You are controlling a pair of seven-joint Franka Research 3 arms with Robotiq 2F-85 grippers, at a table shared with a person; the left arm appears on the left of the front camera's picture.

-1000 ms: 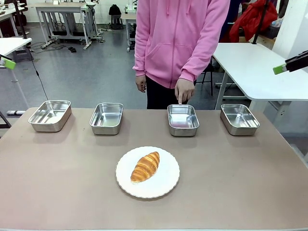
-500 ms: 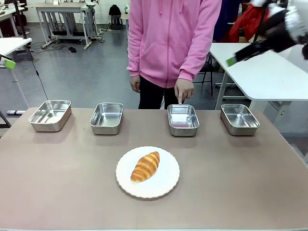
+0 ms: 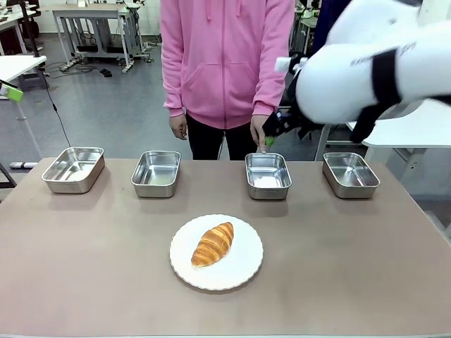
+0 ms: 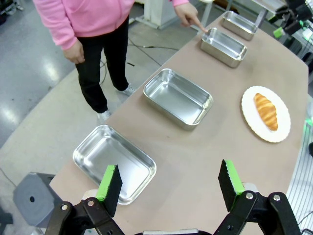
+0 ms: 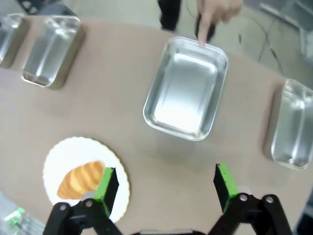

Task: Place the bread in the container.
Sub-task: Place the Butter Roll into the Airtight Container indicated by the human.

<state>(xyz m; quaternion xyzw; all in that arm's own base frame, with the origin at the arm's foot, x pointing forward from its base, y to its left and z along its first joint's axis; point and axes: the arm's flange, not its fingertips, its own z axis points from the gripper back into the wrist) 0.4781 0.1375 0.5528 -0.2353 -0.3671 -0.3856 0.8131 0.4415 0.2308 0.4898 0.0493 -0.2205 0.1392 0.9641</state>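
Note:
The bread [image 3: 213,243], a golden-brown ridged loaf, lies on a round white plate [image 3: 239,271] at the table's near middle. A person in a pink top points a finger [image 3: 262,146] at the far rim of the container [image 3: 268,175], the third steel pan from the left. My right gripper [image 3: 271,137] hangs high beside that hand. In its wrist view it [image 5: 166,188] stands open and empty above the container [image 5: 187,88], with the bread [image 5: 80,178] at lower left. My left gripper [image 4: 171,183] is open, empty, above the table's left end.
Three more steel pans stand in the far row: one at far left [image 3: 73,169], one [image 3: 156,173] beside it, one at far right [image 3: 350,174]. My right arm's white body [image 3: 373,70] looms over the far right. White tables stand behind the person.
My right arm has swung in from the right edge to above the far middle, near the pointing hand. The person has shifted slightly left, finger still at the pan's rim. The bread has not moved.

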